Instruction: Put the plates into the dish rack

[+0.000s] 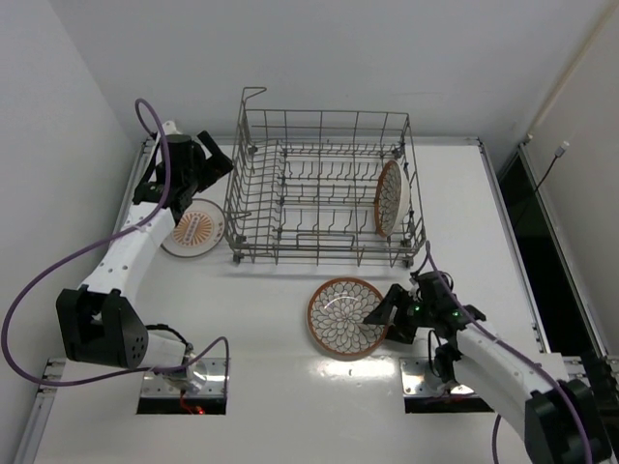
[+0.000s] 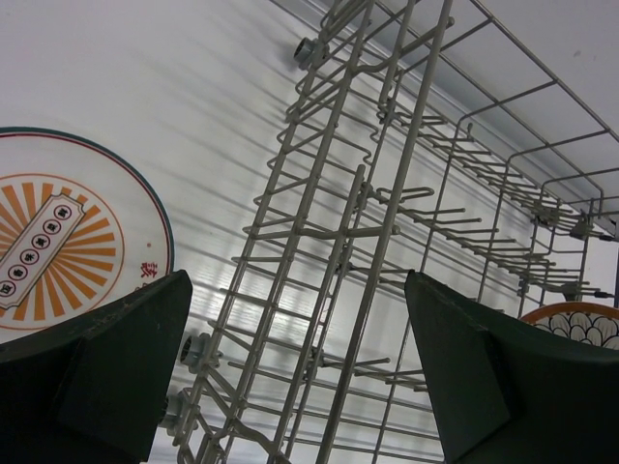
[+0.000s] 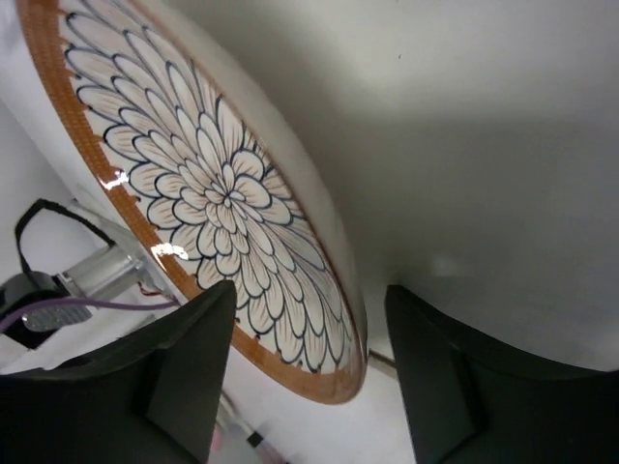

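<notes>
Overhead cam: dish rack (image 1: 324,188) sits at far centre of table (image 1: 261,387). One petal plate (image 1: 391,198) stands on edge in rack's R end, among the tines. Second petal plate (image 1: 345,317) is on table in front of rack, near R arm. Sunburst plate (image 1: 193,228) lies flat just L of rack. Left gripper (image 1: 198,164) hangs over the gap betw. sunburst plate and rack's L wall. Right gripper (image 1: 380,319) is at second plate's R rim. Purple cable (image 1: 58,280) loops along L arm.

L wrist cam: left gripper (image 2: 298,290) spread wide, nothing betw. fingers (image 2: 106,377). Rack wall (image 2: 358,222) fills the middle, sunburst plate (image 2: 68,232) to one side, racked plate's rim (image 2: 580,319) at frame edge.

R wrist cam: right gripper (image 3: 309,290) straddles second plate's (image 3: 213,184) brown rim, jaws apart. Gap shows at one finger (image 3: 455,377), so not clamped. Cable (image 3: 87,307) behind plate.
</notes>
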Motion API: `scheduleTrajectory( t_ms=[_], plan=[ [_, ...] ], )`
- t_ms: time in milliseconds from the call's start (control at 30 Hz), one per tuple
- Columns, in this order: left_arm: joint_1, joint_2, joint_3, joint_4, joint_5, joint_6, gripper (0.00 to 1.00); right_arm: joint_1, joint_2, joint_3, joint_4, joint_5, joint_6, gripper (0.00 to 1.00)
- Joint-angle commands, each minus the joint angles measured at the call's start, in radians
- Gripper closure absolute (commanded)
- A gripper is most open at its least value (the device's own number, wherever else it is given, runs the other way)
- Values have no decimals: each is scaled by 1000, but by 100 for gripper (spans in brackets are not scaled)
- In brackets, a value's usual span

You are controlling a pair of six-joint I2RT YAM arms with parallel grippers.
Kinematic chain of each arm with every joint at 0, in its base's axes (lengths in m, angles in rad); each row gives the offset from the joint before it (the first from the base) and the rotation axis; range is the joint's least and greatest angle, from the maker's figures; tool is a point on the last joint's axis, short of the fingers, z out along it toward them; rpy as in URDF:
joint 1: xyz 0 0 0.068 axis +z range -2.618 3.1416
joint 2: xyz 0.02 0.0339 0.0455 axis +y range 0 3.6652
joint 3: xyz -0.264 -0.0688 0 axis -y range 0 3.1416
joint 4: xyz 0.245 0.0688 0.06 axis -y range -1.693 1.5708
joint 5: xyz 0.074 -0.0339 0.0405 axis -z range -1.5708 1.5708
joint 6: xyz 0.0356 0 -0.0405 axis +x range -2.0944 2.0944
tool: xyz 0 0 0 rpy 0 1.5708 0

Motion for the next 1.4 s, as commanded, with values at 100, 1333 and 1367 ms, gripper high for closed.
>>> scheduleTrajectory(
  t_ms=[100, 1333, 1367],
  plan=[
    [0, -27, 8, 41, -10, -6, 10, -4, 231, -57, 82, 125, 1, 67],
    [0, -93, -51, 72, -25, -6, 10, 74, 772, 2026, -1039, 1079, -406, 100],
    [0, -93, -51, 72, -25, -6, 10, 74, 818, 2063, -1039, 1116, -416, 100]
  ],
)
